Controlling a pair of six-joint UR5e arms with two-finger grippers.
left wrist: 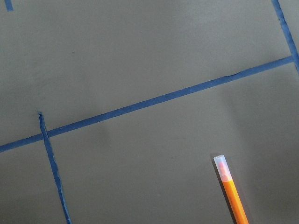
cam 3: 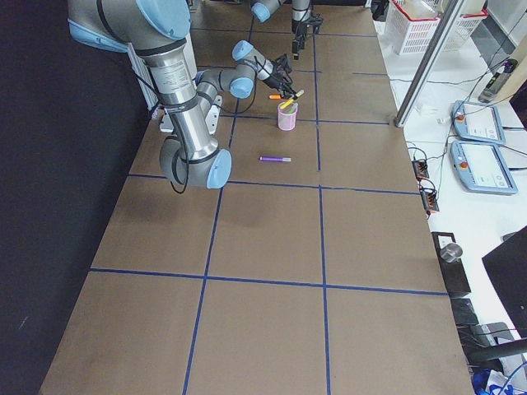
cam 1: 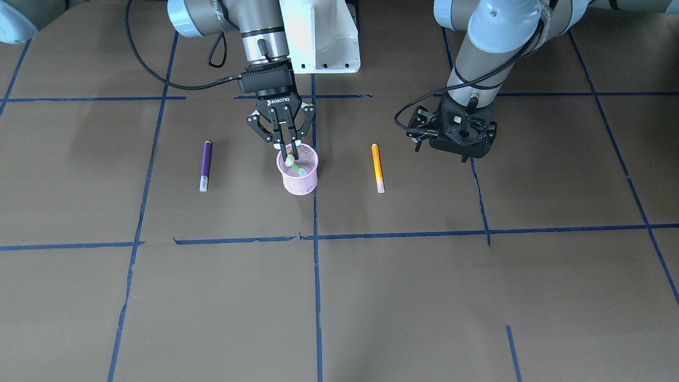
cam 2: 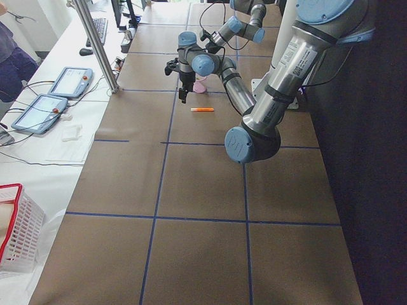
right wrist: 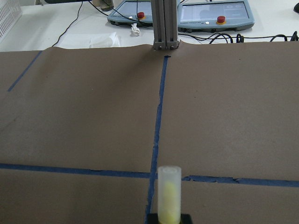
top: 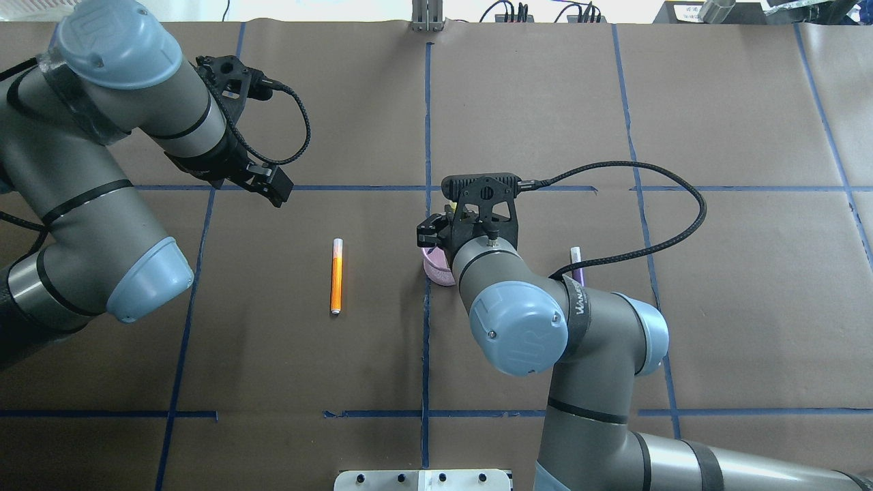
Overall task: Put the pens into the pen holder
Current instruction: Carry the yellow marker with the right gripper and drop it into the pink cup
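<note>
The tapered pink wire-mesh pen holder [cam 1: 300, 179] stands on the paper-covered counter [cam 1: 371, 297] between the flat-lying purple pen [cam 1: 205, 165] and orange pen [cam 1: 377, 167]. The right end effector [cam 1: 287, 153], slanted with fingers narrow, grips the slim yellow pen [cam 1: 293, 164], which is tilted into the holder's mouth. The left end effector [top: 269, 183] hovers; its jaws are open.

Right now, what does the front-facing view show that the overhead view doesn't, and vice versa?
Only front-facing: the right gripper shut on the yellow pen, which tilts into the pen holder, and the whole purple pen. Only overhead: more of the left arm; there the right arm hides most of the yellow pen and of the holder. Both: the orange pen lying flat on the table, with the left gripper apart from it.
</note>
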